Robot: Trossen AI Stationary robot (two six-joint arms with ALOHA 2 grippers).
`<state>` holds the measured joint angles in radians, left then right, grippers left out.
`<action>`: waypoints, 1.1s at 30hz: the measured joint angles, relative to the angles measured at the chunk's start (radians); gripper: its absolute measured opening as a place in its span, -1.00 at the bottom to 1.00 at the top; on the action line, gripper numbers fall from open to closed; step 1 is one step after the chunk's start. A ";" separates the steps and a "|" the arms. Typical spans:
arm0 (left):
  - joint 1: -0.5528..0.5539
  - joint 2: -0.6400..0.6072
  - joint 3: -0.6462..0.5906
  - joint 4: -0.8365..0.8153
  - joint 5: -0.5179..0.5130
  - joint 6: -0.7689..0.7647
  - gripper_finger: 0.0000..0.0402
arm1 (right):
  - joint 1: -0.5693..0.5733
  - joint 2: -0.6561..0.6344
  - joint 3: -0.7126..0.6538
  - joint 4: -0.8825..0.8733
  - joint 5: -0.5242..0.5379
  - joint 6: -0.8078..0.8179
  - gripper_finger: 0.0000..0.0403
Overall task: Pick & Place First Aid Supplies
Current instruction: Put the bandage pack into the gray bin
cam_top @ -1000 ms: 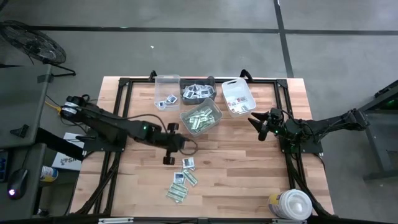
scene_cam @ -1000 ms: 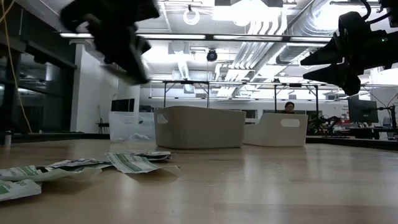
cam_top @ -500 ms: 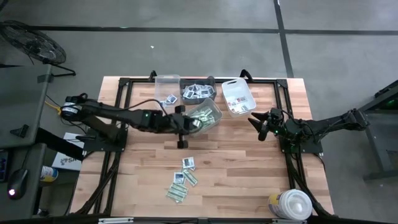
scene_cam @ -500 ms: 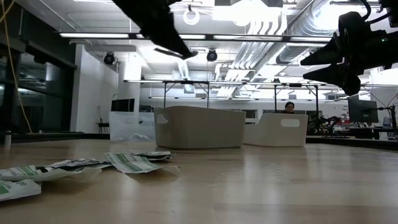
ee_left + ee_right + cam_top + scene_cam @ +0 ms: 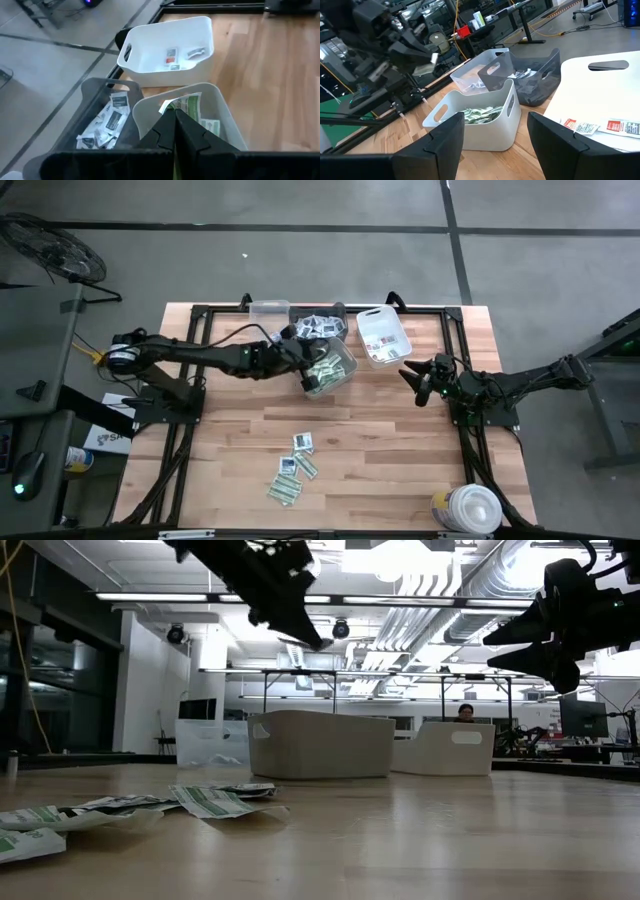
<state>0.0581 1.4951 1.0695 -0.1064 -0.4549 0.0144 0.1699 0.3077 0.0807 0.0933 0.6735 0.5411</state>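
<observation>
- Left gripper [image 5: 308, 376] hangs over the middle bin [image 5: 324, 369] at the far side of the bench [image 5: 400, 450], jaws shut. In the left wrist view a green-and-white strip packet [image 5: 186, 106] shows just past the closed fingertips, but whether it is pinched or already lying in the bin I cannot tell.
- Right gripper [image 5: 412, 378] waits above the right part of the bench, near the white bin [image 5: 381, 336], jaws partly open, holding nothing.
- Done so far, judged from contents: middle bin holds a heap of green-and-white strips; dark bin [image 5: 318, 328] behind it holds many squarish white packets; white bin holds a few; clear bin [image 5: 268, 320] at far left is partly hidden by the arm.
- Left to do: a small cluster of loose packets [image 5: 294, 468] lies on the near part of the bench, well apart from the bins, a mix of green strips and white squares.
- Judgement: sorting is mostly through; only this last handful remains, plus the drop now in hand if a packet is in fact held.
- White tub [image 5: 470, 510] at the near right corner plays no part.
</observation>
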 joint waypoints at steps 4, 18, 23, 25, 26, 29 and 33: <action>0.024 0.038 0.000 0.049 0.001 -0.025 -1.00 | 0.000 0.000 0.000 0.000 0.000 0.000 0.05; 0.067 0.109 -0.068 0.238 -0.003 -0.070 -1.00 | 0.000 0.000 0.000 0.000 0.000 0.000 0.05; 0.067 0.109 -0.161 0.389 0.019 -0.082 -1.00 | 0.000 0.000 0.000 0.000 0.000 0.000 0.05; 0.067 0.109 -0.193 0.419 0.020 -0.084 -1.00 | 0.000 0.000 0.000 0.000 0.000 0.000 0.05; 0.067 0.109 -0.209 0.437 0.020 -0.090 -1.00 | 0.000 0.000 0.000 0.000 0.000 0.000 0.05; 0.070 0.109 -0.252 0.498 0.021 -0.103 -1.00 | 0.000 0.000 0.000 0.000 0.000 0.000 0.05; 0.084 0.109 -0.296 0.523 0.051 -0.171 -1.00 | 0.000 0.000 0.000 0.000 0.000 0.000 0.05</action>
<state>0.1424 1.6039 0.7731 0.4165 -0.4040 -0.1563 0.1700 0.3077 0.0807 0.0936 0.6735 0.5411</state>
